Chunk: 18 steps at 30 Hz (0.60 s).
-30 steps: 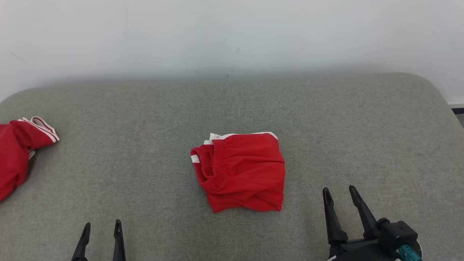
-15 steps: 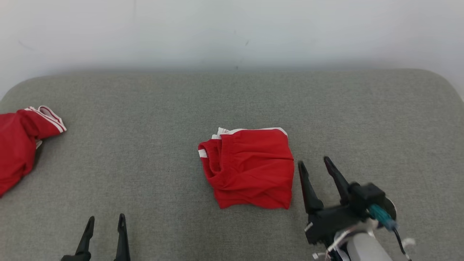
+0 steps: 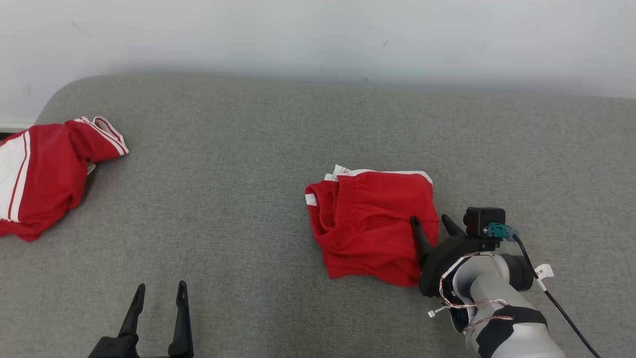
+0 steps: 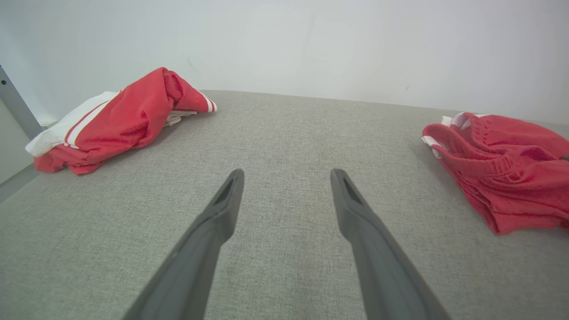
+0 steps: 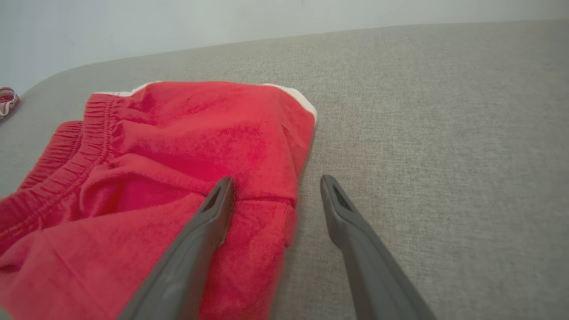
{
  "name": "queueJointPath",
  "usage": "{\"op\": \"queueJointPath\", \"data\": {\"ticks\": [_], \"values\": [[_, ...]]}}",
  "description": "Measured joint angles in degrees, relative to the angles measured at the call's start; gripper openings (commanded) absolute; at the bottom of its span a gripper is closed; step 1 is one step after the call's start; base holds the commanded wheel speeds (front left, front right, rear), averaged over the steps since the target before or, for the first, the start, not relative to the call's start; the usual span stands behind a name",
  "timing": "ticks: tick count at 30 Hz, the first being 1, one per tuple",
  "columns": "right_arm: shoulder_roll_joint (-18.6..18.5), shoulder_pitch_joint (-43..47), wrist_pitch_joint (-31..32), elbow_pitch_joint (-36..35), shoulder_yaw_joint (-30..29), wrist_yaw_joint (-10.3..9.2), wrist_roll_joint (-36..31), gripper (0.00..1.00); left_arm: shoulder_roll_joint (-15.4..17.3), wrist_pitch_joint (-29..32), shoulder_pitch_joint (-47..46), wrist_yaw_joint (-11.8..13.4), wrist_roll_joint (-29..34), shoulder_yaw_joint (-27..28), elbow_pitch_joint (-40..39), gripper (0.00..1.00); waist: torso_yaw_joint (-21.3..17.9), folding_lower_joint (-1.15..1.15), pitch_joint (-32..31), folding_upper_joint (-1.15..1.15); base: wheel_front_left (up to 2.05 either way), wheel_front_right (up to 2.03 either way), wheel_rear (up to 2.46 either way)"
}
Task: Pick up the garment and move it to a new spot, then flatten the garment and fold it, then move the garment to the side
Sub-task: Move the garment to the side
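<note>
The garment (image 3: pixel 367 223) is a pair of red shorts with white trim, folded into a rough square in the middle of the grey padded surface (image 3: pixel 248 149). My right gripper (image 3: pixel 428 219) is open at its right edge, one finger over the red cloth and the other over bare grey. The right wrist view shows the garment (image 5: pixel 178 146) with its edge lying between the spread fingers of the right gripper (image 5: pixel 276 179), nothing pinched. My left gripper (image 3: pixel 161 285) is open and empty at the lower left, well clear of the garment (image 4: pixel 502 155). The left gripper (image 4: pixel 288 171) points across bare grey.
A second red garment with white stripes (image 3: pixel 44 169) lies crumpled at the surface's far left edge; the left wrist view shows this second garment (image 4: pixel 120 120) too. A pale wall (image 3: pixel 318 35) runs behind the surface. The surface has rounded back corners.
The camera has swung, shifting the whole picture right. My right gripper has come forward and left from the near right corner to the garment's right edge. The garment lies as before.
</note>
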Motion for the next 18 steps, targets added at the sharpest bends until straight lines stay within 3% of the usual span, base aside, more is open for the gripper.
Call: {"op": "queueJointPath", "data": {"ticks": [7,8,9,10,18], "values": [[-0.01,-1.98,2.83,3.97,5.2,0.0,11.2,1.0,0.0,0.0,-0.04,0.11,-0.13,0.25,0.25,1.0,0.59,0.0,1.49,0.0,0.0,0.0,0.0],[-0.03,-2.16,3.11,4.15,6.09,0.0,12.22,0.71,0.0,0.0,-0.12,0.11,-0.13,0.31,0.31,1.0,0.58,0.0,1.63,0.0,0.0,0.0,0.0],[-0.05,-2.34,3.56,4.33,7.08,0.0,12.9,0.31,0.0,0.0,-0.26,0.1,-0.13,0.35,0.35,1.0,0.58,0.0,1.75,0.0,0.0,0.0,0.0],[-0.08,-2.55,3.6,4.43,7.89,0.0,13.79,0.0,0.0,0.0,-0.44,0.1,-0.13,0.41,0.4,1.0,0.57,0.0,1.85,0.0,0.0,0.0,0.0],[-0.05,-5.58,0.94,6.36,13.01,0.0,14.68,0.0,-0.01,0.0,-0.96,0.2,-0.73,0.94,-0.16,1.0,-0.26,0.0,2.47,0.0,0.0,0.0,0.0]]}}
